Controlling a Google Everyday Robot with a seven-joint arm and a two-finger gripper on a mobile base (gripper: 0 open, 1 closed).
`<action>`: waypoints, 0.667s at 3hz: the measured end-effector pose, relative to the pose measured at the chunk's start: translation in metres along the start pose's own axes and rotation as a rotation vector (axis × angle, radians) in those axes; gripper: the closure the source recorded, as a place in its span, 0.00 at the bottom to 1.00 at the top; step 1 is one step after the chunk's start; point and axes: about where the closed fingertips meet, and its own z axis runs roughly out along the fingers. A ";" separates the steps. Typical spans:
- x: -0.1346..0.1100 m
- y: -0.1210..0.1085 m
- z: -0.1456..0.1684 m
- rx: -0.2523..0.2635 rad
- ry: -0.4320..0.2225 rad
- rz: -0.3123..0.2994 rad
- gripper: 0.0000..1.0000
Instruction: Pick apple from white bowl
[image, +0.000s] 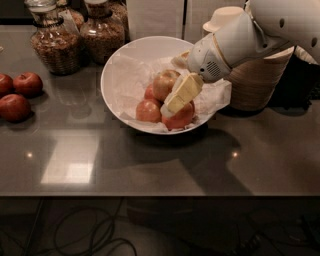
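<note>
The white bowl (117, 65), lined with crinkled white paper, stands at the table's middle back. It holds the pale yellow-green apple (162, 82) on top of several redder apples (148, 111). My gripper (173, 85) reaches in from the right and is open. One yellowish finger (182, 92) lies across the front right of the pale apple and over a redder apple (181, 117). The other finger (179, 60) shows behind the pale apple. The pale apple sits between the two fingers, and its right side is hidden by the front finger.
Three dark red apples (17, 97) lie at the left of the dark table (150, 165). Two glass jars (50, 42) stand at the back left. A woven basket (260, 80) stands right of the bowl, under my arm. The table's front edge runs across the lower frame.
</note>
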 end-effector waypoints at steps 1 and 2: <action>0.004 -0.012 0.003 0.009 -0.016 0.087 0.19; 0.004 -0.012 0.003 0.009 -0.016 0.087 0.42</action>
